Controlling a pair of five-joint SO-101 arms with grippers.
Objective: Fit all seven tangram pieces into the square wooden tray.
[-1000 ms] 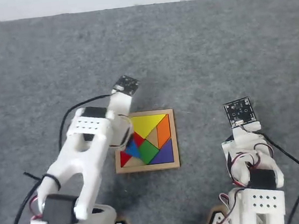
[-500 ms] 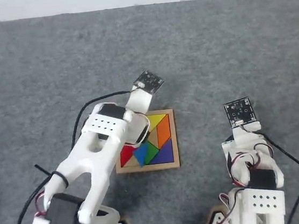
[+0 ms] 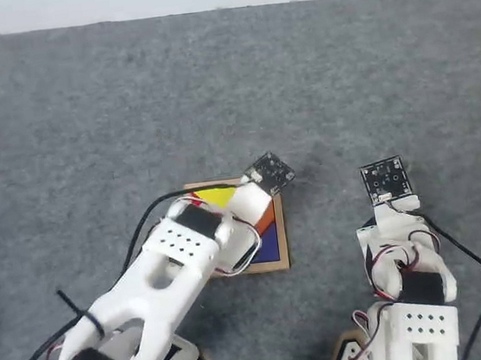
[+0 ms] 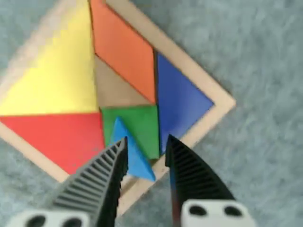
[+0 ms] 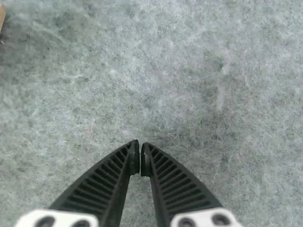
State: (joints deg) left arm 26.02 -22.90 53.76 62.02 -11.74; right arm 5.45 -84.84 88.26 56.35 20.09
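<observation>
The square wooden tray (image 4: 222,105) holds a yellow triangle (image 4: 57,80), an orange parallelogram (image 4: 123,47), a dark blue triangle (image 4: 180,99), a red triangle (image 4: 61,135) and a green piece (image 4: 142,125). A tan triangular patch (image 4: 113,90) shows in the middle. A small light blue triangle (image 4: 132,158) lies askew over the green piece. My left gripper (image 4: 147,142) is open around it, with a gap on one side. In the high view the left arm (image 3: 187,247) covers most of the tray (image 3: 282,262). My right gripper (image 5: 140,146) is shut over bare carpet.
Grey carpet (image 3: 342,81) surrounds the tray on all sides. The right arm (image 3: 400,249) stands to the right of the tray, with a strip of carpet between them. A corner of the tray (image 5: 2,14) shows at the edge of the right wrist view.
The left arm has swung to the right across the tray and now hides most of it. The light blue triangle has shifted towards the green piece. The right arm has not moved.
</observation>
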